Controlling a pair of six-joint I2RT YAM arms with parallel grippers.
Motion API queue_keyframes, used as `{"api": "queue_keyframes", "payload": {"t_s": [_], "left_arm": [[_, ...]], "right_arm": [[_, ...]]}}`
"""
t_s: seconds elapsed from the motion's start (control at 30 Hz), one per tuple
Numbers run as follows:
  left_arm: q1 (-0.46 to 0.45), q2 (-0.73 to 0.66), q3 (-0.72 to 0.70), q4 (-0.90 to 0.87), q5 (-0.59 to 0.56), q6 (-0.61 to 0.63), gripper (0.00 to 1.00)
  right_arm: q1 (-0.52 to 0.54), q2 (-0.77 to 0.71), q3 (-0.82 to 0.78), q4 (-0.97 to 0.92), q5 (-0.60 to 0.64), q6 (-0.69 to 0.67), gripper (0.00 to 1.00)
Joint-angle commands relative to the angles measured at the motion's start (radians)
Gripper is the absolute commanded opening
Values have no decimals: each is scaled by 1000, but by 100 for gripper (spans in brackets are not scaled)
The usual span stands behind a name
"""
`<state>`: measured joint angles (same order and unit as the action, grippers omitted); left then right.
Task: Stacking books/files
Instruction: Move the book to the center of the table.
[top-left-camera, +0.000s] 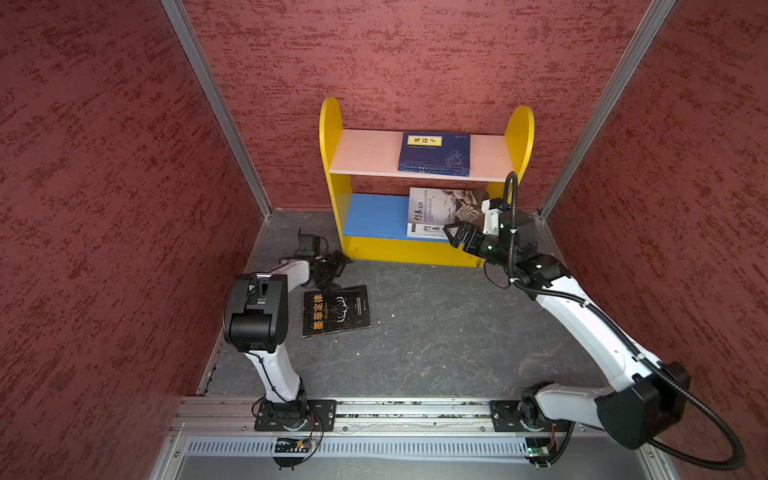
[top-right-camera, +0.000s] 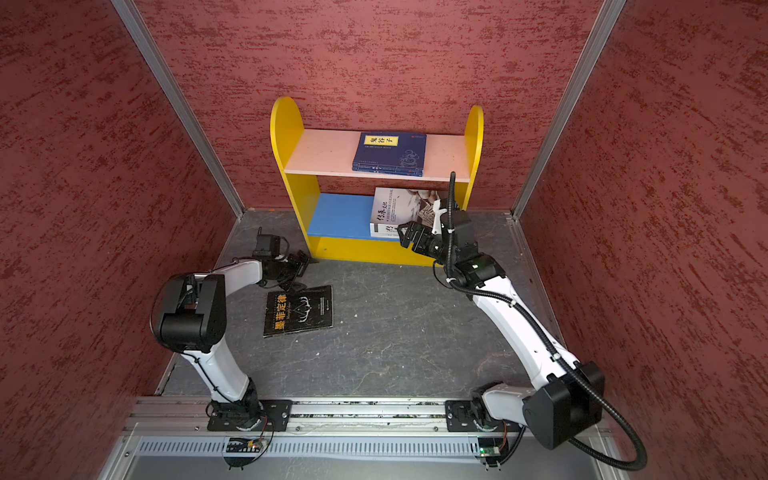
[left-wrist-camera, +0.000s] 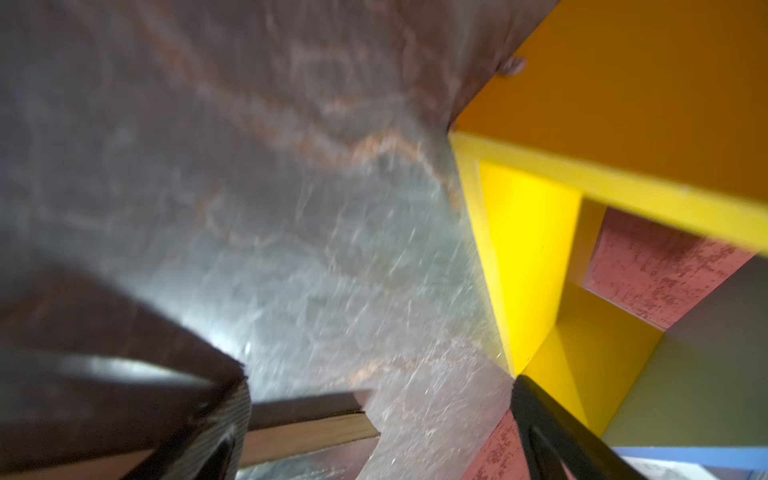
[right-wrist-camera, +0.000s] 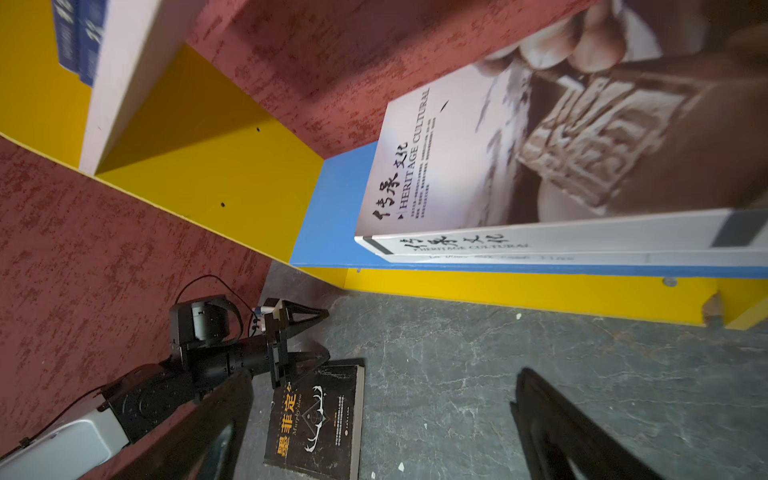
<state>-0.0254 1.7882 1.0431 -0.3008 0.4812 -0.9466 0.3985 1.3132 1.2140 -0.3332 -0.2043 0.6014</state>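
Holding both hands open: our left hand (right-wrist-camera: 326, 333) beside black book (top-left-camera: 336, 311), right hand (top-left-camera: 453, 237) facing white books (top-left-camera: 432, 208).

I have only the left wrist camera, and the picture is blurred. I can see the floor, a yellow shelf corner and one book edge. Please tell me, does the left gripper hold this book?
Observer: No. The left gripper is open at the far edge of the black book, which lies flat on the floor.
Operator: Are other books already on the shelf?
Observer: Yes, two navy books lie stacked on the pink upper board.
Operator: And the lower board?
Observer: White books lie stacked on the blue lower board, with the open right gripper just in front.
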Motion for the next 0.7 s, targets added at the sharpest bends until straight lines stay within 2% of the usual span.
{"api": "queue_keyframes", "payload": {"t_s": [0.0,0.17,0.33,0.53,0.67], "left_arm": [[-32,-114,-8,-72,-49,87,98],[-39,-289,-30,-194,-178,211,99],[37,-408,-100,-355,-312,217,99],[202,-521,-270,-353,-296,236,95],[243,-535,-326,-325,-283,262,94]], "right_arm": [[31,44,9,-10,-71,-28,99],[75,121,3,-65,-112,-31,99],[135,249,-8,-30,-153,7,99],[207,407,37,33,-221,3,99],[220,482,35,70,-265,10,99]]}}
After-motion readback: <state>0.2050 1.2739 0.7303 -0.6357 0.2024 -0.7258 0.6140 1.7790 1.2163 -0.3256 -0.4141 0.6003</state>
